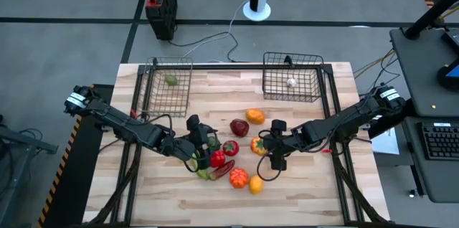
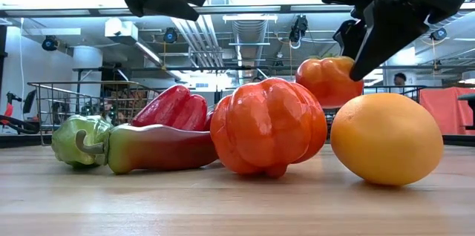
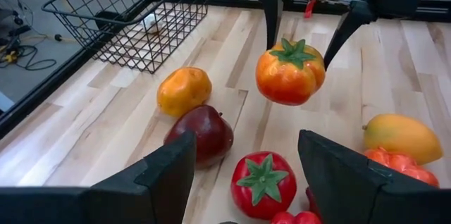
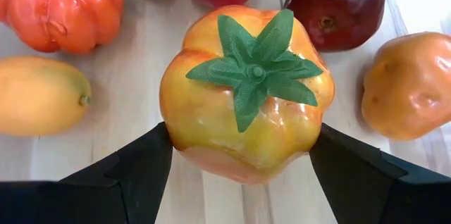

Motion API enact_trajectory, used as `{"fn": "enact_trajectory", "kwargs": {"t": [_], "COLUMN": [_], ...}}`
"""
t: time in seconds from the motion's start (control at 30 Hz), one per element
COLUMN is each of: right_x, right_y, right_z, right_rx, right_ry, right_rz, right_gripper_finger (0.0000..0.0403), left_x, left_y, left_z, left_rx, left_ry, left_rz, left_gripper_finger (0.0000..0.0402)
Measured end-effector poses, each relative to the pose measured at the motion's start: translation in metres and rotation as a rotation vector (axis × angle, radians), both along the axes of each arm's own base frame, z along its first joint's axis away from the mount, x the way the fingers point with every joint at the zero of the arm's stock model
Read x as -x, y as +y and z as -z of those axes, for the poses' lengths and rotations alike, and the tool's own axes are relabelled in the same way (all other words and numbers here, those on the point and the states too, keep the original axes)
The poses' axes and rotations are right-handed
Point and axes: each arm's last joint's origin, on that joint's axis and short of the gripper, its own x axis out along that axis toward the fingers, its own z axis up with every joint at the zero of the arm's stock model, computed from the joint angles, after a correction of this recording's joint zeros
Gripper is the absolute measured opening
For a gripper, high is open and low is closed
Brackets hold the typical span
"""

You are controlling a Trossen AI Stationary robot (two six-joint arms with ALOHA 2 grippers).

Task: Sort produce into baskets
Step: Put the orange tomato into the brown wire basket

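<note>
Table [image 1: 301,192]: bare wood runs along its near edge and between the produce cluster and the far baskets.

Left basket [image 1: 169,83], far left edge, holds one green piece [image 1: 172,80]. Right basket [image 1: 292,77], far right of centre, holds a white piece [image 1: 292,82].

Left arm reaches in from the left, well above the table. Left gripper [image 1: 203,144] is released, empty, over the cluster's left side, above a red tomato [image 1: 230,148].

Right arm reaches in from the right. Right gripper [image 1: 269,145] grasps an orange-yellow tomato [image 4: 246,90] by its sides, lifted clear of the table, green calyx pointing up.

Cluster, table centre:
- Ribbed orange pumpkin [image 2: 269,126], nearest.
- Yellow lemon [image 2: 386,138], right of it, long axis front-back.
- Red-green pepper [image 2: 152,148], left of it, lying flat, stem to the left.
- Maroon pear [image 3: 201,134] and orange fruit [image 3: 184,91], farther back.
</note>
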Motion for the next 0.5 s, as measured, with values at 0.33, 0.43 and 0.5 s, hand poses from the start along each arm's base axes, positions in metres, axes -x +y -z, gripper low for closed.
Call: {"fn": "enact_trajectory", "kwargs": {"t": [0.33, 0.43, 0.5], "right_x": [0.0, 0.0, 0.0], "right_y": [0.0, 0.0, 0.0], "right_z": [0.0002, 0.0002, 0.0003], "right_rx": [0.013, 0.013, 0.014], "right_ry": [0.003, 0.003, 0.004], "right_rz": [-0.02, -0.02, -0.021], "right_gripper_finger": [0.0299, 0.0299, 0.0299], "left_x": [0.0, -0.0012, -0.0029], "left_y": [0.0, -0.0005, -0.0013], "left_z": [0.0, 0.0023, 0.0057], "left_rx": [0.043, 0.04, 0.035], "left_ry": [-0.016, -0.008, 0.002], "left_rz": [-0.023, -0.023, -0.023], "left_gripper_finger": [0.0233, 0.0233, 0.0233]}}
